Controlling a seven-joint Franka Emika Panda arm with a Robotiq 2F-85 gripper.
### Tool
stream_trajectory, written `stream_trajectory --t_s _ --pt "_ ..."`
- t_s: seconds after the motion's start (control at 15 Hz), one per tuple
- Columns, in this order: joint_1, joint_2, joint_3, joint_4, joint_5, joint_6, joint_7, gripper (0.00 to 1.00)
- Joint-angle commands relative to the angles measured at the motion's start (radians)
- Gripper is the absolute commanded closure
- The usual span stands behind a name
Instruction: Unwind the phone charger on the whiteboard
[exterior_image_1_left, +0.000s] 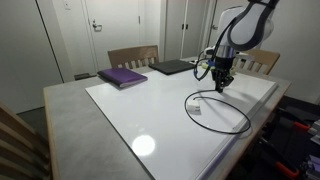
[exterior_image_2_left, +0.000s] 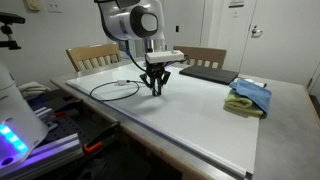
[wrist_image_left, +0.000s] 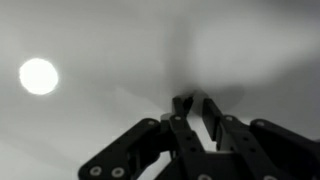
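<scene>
Item: phone charger (exterior_image_1_left: 226, 132), a long thin black cable with a small pale plug block (exterior_image_1_left: 197, 110) at one end.

Location: on the whiteboard (exterior_image_1_left: 150, 110), toward the far corner, near the board's edge. It is well apart from the purple book (exterior_image_1_left: 122, 76) and the dark laptop (exterior_image_1_left: 172, 67) beyond the board.

Condition: the cable lies in one wide, loose oval loop, flat on the glossy surface, with the plug block inside the loop's outline. In the exterior view from the robot's side the loop (exterior_image_2_left: 112, 98) spreads out beside the arm, away from the blue and yellow cloth (exterior_image_2_left: 250, 97).

Progress: judged early. The cable is looped, no stretch of it is drawn out straight, and the whole unwinding is left to do.

Claw: the gripper (exterior_image_1_left: 220, 88) points straight down at the board, at the loop's far edge (exterior_image_2_left: 155, 90). In the wrist view its fingers (wrist_image_left: 183, 104) stand close together with a narrow gap between them. The blurred picture does not show whether they pinch the cable or are pressed fully together.
</scene>
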Motion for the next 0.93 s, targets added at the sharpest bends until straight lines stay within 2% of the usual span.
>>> stream_trajectory --t_s 0.0,0.13,0.27,0.47,0.73,0.8,0.87 --pt "-0.04 0.04 0.05 0.076 0.057 -0.013 -0.009 1.0" --pt "-0.023 0.037 0.051 0.107 0.051 -0.02 0.007 1.0" --pt "-0.021 0.028 0.084 0.137 0.06 -0.032 -0.007 0.98" --pt "-0.04 0.015 0.181 0.172 0.105 -0.056 -0.085 0.98" --pt "-0.058 0.032 0.319 0.226 0.194 -0.047 -0.271 0.98" --pt "-0.046 0.039 0.329 0.248 0.215 -0.051 -0.276 0.98" --pt "-0.018 0.042 0.305 0.262 0.214 -0.047 -0.231 0.98"
